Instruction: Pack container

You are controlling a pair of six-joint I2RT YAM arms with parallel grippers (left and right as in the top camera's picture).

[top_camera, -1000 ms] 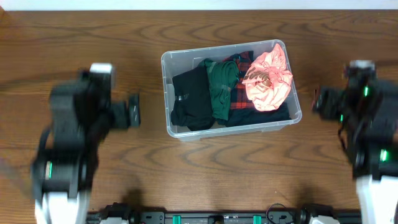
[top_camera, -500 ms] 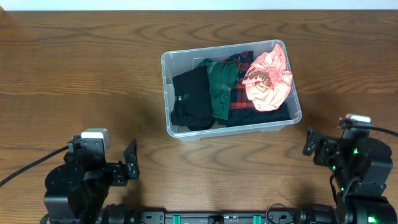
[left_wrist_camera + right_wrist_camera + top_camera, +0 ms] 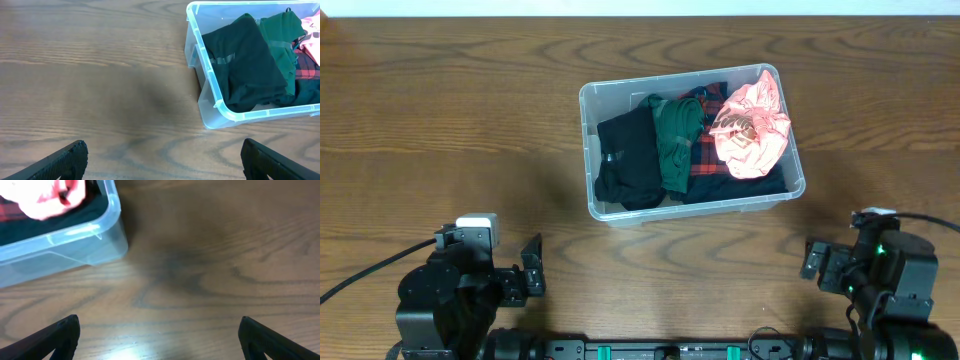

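Note:
The clear plastic container (image 3: 591, 110) stands at the table's middle back, holding folded black (image 3: 627, 158), green (image 3: 676, 138), red plaid (image 3: 704, 157) and pink (image 3: 752, 128) clothes. It also shows in the left wrist view (image 3: 208, 107) and the right wrist view (image 3: 75, 247). My left gripper (image 3: 533, 276) is open and empty at the front left, well apart from the container; its fingers (image 3: 160, 160) hang over bare wood. My right gripper (image 3: 814, 263) is open and empty at the front right, fingers (image 3: 159, 336) over bare wood.
The wooden table (image 3: 440, 130) stretches on all sides of the container. The arm bases sit along the front edge (image 3: 660, 350).
Both arms have drawn back from beside the container toward the front edge and lowered there. The container and clothes have not moved.

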